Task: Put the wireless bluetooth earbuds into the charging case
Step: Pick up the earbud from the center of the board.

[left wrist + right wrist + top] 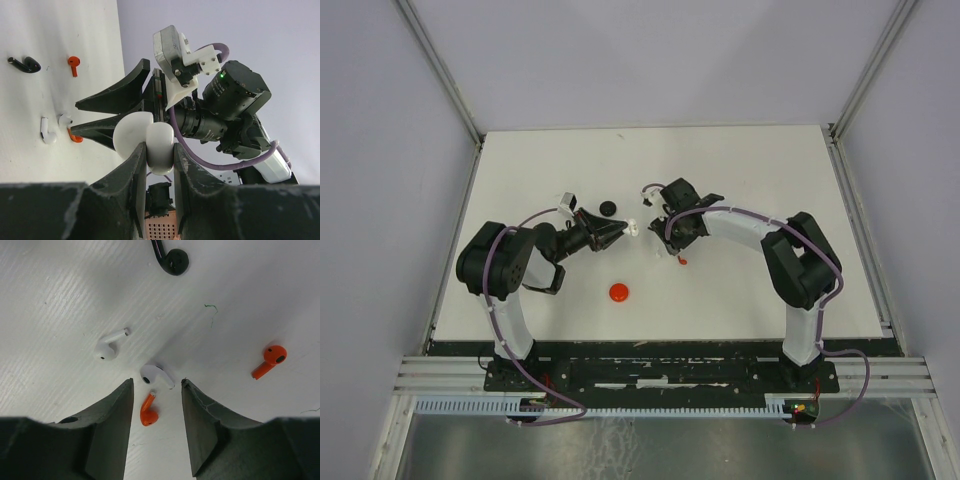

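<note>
White charging case: clamped in the left end effector, held above the surface.
Right end effector: jaws apart, empty, straddling a white earbud and an orange earbud.
Nearby on the surface: second white earbud, black earbud, second orange earbud.

Brightness: even, bright light is washing over the white table in all three views.
Shadows: the earbuds are throwing only pale, soft-edged shadows onto the surface.
Glare: the white case is glowing almost featureless in the left wrist view.
Focus: the right gripper is showing dark and slightly soft along the bottom edge of its own view.
</note>
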### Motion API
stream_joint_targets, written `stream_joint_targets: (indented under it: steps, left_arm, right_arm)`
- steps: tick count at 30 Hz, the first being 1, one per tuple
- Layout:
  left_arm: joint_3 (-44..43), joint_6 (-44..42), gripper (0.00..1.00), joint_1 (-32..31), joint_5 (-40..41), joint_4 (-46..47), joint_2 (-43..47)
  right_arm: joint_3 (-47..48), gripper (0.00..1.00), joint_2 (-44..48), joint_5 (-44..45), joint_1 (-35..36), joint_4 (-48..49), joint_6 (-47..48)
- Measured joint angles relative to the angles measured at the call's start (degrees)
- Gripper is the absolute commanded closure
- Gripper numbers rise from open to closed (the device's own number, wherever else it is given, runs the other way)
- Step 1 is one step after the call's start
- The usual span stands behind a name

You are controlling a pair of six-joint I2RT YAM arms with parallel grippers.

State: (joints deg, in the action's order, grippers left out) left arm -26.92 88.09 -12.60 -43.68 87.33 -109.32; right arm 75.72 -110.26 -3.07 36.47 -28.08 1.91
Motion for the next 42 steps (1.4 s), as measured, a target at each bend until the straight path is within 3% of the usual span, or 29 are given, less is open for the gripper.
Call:
stream_joint_targets:
  steps: [42]
  left_arm:
    - [-0.02, 1.29, 0.97, 0.15, -0.02, 0.02, 0.31]
  right_arm:
    - [3.54, 0.53, -4.72, 1.79, -2.12, 0.2, -1.05]
